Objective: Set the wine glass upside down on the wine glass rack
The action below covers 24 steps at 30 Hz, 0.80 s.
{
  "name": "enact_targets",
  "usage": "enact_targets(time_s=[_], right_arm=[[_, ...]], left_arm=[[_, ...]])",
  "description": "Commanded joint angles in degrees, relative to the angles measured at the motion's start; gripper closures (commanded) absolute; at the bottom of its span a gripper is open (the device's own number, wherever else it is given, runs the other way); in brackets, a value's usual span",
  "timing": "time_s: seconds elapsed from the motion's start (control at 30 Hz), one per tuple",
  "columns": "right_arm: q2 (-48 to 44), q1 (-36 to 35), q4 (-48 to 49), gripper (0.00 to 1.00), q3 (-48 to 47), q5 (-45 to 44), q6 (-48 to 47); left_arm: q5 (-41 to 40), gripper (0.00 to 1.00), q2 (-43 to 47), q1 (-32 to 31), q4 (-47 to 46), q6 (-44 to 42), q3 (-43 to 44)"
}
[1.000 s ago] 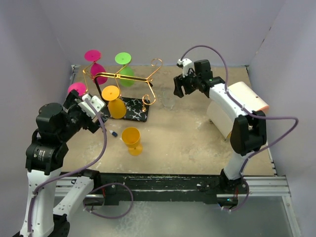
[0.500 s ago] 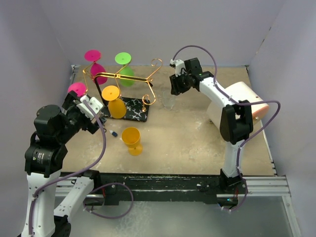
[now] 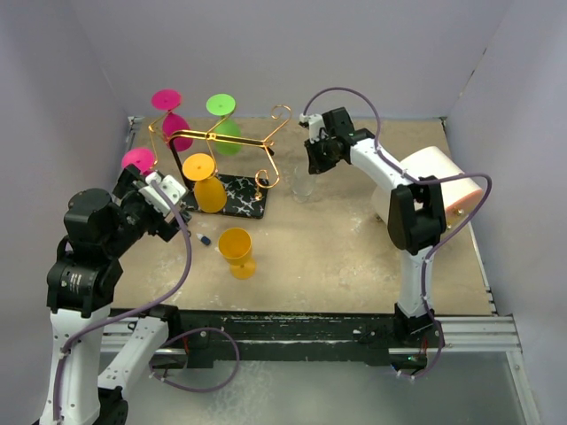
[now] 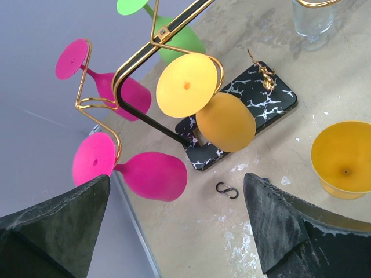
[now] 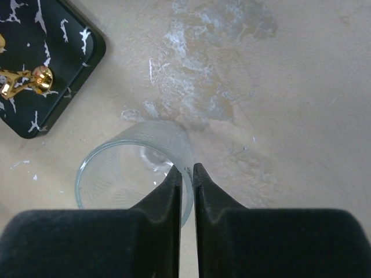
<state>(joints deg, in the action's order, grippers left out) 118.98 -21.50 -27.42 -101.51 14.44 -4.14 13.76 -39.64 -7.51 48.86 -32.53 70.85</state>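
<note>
A clear wine glass (image 3: pixel 303 184) (image 5: pixel 130 174) stands upright on the table, right of the rack's base. My right gripper (image 3: pixel 317 161) (image 5: pixel 185 168) is shut on its rim, one finger inside the bowl and one outside. The wine glass rack (image 3: pixel 232 140) is gold wire on a black marbled base (image 3: pixel 241 200) (image 4: pixel 275 98). Upside down on it hang two pink glasses (image 4: pixel 152 175), a green one (image 3: pixel 227 133) and a yellow one (image 4: pixel 226 121). My left gripper (image 3: pixel 171 200) (image 4: pixel 177 180) hovers open and empty at the rack's left.
A yellow glass (image 3: pixel 237 251) (image 4: pixel 345 159) stands upright on the table in front of the rack. A small black clip (image 4: pixel 227 190) lies near the base. A white and pink cylinder (image 3: pixel 434 177) lies at the right. Purple walls close in three sides.
My right arm has swung left and down over the clear glass, and its jaws have closed on the rim. The left arm has hardly moved.
</note>
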Motion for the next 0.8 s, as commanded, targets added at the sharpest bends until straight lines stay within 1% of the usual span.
enact_targets(time_s=[0.0, 0.1, 0.4, 0.53, 0.67, 0.77], right_arm=[[-1.07, -0.13, -2.29, 0.95, -1.84, -0.05, -0.21], [-3.41, -0.12, -1.35, 1.00, -0.26, -0.90, -0.78], [-10.69, 1.17, -0.15, 1.00, 2.14, -2.76, -3.68], [-16.23, 3.81, 1.85, 1.00, 5.57, 1.69, -5.42], [-22.02, 7.72, 3.95, 1.00, 8.56, 5.50, -6.77], [-27.51, 11.11, 7.19, 1.00, 11.15, 8.76, -6.47]], left_arm=[[0.90, 0.01, 0.56, 0.45, -2.54, 0.48, 0.18], [0.74, 0.01, 0.87, 0.52, -2.63, 0.53, -0.07], [-2.18, 0.01, -0.03, 1.66, -4.22, 6.68, 1.80], [-4.52, 0.01, -0.61, 3.10, -5.78, 12.00, 2.54], [0.20, 0.01, -1.07, 5.73, -6.28, 17.33, 3.35], [4.46, 0.01, -3.69, 7.50, -5.99, 22.10, 6.29]])
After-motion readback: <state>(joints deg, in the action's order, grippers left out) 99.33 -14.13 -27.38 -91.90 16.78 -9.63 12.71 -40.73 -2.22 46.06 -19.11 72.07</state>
